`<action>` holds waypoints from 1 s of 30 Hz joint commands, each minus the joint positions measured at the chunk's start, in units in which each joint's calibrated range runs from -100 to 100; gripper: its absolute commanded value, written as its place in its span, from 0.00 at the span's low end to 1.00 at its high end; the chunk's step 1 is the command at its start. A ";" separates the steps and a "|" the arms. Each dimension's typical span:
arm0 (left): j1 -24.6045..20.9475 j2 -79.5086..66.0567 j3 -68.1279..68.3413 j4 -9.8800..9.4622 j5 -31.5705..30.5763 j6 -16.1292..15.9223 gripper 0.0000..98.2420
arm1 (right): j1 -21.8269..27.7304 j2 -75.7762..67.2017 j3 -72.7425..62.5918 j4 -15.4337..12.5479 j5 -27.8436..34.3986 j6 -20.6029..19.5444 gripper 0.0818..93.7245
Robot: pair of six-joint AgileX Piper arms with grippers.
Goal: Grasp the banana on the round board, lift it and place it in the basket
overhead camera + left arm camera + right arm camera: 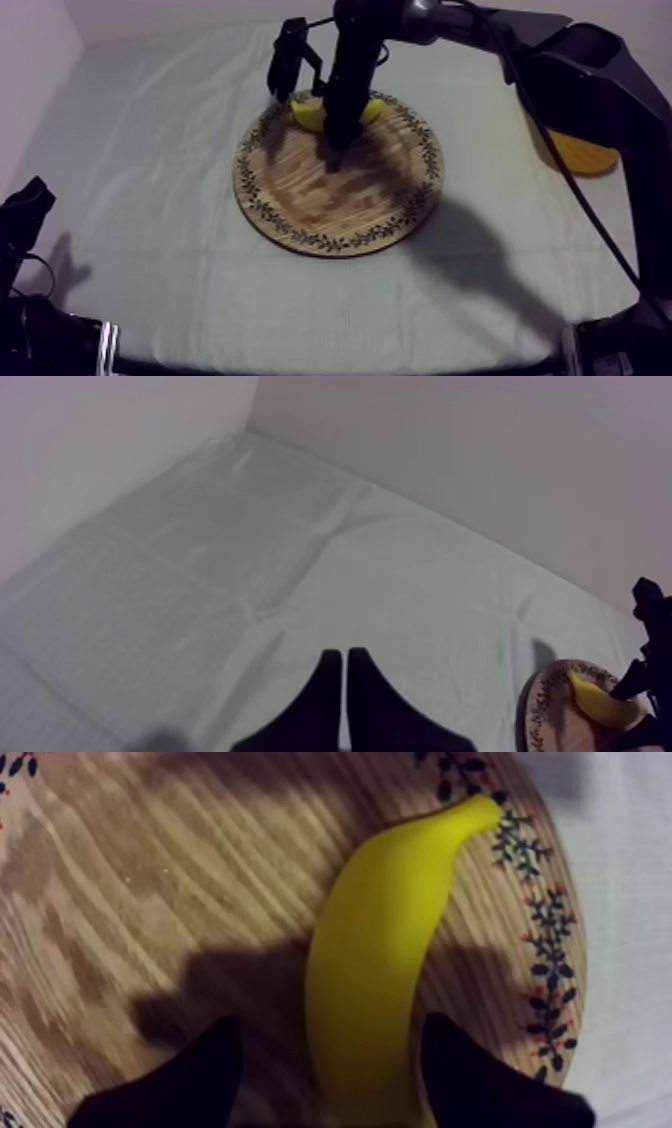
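The yellow banana [308, 116] lies at the far edge of the round wooden board [340, 205], partly hidden by my right arm. My right gripper [337, 138] is down over it. In the right wrist view the banana [375, 962] lies on the board [150, 872] between the two black fingers of my right gripper [330, 1042], which is open, with a gap on one side. The yellow basket [588, 154] sits at the right, half behind the arm. My left gripper [25, 205] rests at the lower left, and in its own view my left gripper [344, 661] is shut on nothing.
Grey-white cloth [150, 180] covers the table, with bare room left of the board and in front of it. In the left wrist view the board [552, 711] with the banana [603, 704] lies far off beside the other arm's gripper [648, 666].
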 commanded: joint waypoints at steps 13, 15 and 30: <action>-0.02 0.04 0.00 0.03 0.00 0.02 0.00 | 0.44 -3.99 4.57 -0.62 0.34 2.05 0.17; -0.02 0.04 0.00 0.03 0.00 0.02 0.00 | 0.78 -7.39 7.64 -1.28 0.22 2.66 0.16; -0.02 0.04 0.00 0.03 0.00 0.02 0.00 | 6.61 -44.18 28.18 -6.08 0.59 0.78 0.17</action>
